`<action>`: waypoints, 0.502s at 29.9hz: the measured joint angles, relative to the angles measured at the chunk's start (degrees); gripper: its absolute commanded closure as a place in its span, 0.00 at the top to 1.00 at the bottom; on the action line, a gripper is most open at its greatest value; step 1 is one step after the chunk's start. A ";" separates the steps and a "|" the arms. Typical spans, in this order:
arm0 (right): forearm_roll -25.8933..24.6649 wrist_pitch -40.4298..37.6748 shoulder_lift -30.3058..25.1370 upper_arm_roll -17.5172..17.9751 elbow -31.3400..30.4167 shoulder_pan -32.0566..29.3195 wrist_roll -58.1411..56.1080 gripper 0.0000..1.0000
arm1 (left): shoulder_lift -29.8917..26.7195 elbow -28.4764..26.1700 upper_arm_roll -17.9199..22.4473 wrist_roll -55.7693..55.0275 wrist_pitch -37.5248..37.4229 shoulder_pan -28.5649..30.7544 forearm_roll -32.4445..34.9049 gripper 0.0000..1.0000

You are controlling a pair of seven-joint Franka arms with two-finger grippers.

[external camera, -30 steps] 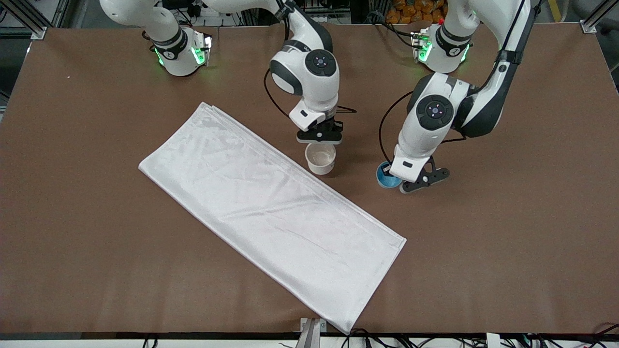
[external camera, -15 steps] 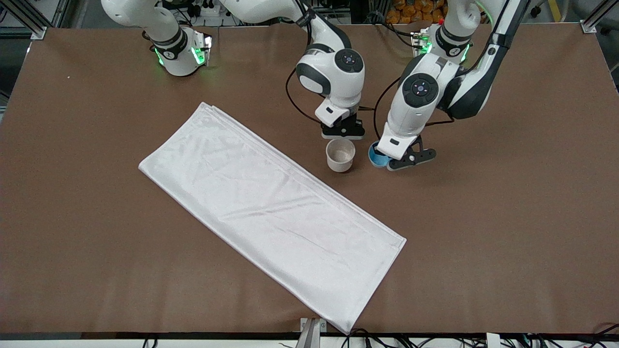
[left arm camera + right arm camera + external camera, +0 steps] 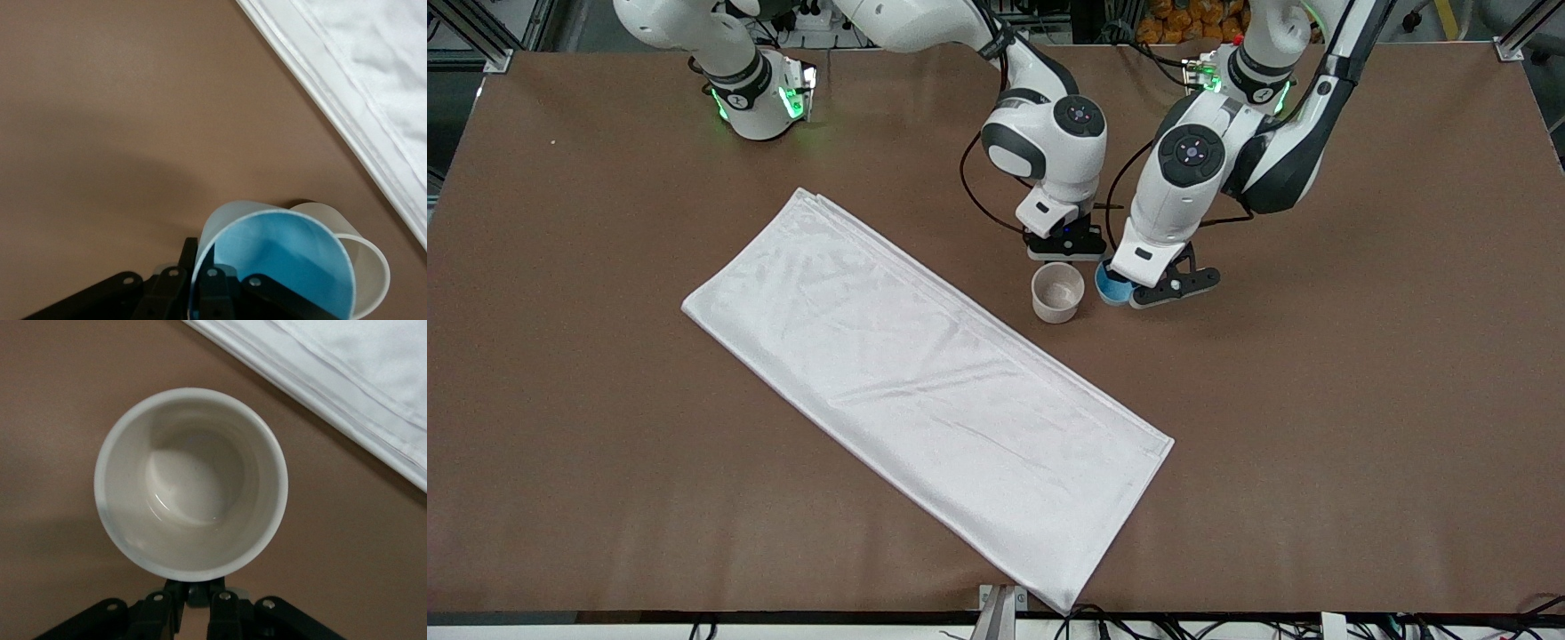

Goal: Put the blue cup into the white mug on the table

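Note:
The white mug (image 3: 1057, 293) is upright, beside the cloth on the brown table (image 3: 1360, 400). My right gripper (image 3: 1061, 258) is opening to let go of it; the right wrist view looks down into the mug (image 3: 191, 490) with the gripper (image 3: 195, 593) at the rim. My left gripper (image 3: 1134, 292) is shut on the rim of the blue cup (image 3: 1108, 288), holding it close beside the mug, toward the left arm's end. In the left wrist view the gripper (image 3: 201, 257) pinches the cup's wall (image 3: 280, 257), and the mug's rim (image 3: 365, 267) shows just past it, partly hidden.
A large white cloth (image 3: 925, 391) lies slantwise across the table's middle, its edge close to the mug; it also shows in the left wrist view (image 3: 373, 87) and the right wrist view (image 3: 347, 380). Bare brown table lies toward the left arm's end.
The right gripper has carried the mug toward the left arm's end. The left gripper has brought the blue cup toward the mug. The two now sit side by side.

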 measured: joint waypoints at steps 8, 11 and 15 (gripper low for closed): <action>0.00 -2.27 -1.31 -0.03 1.08 0.01 0.08 1.00 | -0.09 -0.05 -1.51 -0.13 0.45 -0.03 -0.02 0.00; 0.00 -4.57 -2.54 0.00 1.08 0.04 0.08 1.00 | -0.55 -0.50 -2.12 -0.29 2.20 -0.01 -0.02 0.00; 0.01 -6.41 -4.58 0.14 0.70 0.26 0.07 1.00 | -1.91 -2.21 -3.24 -2.06 5.52 0.02 -0.03 0.00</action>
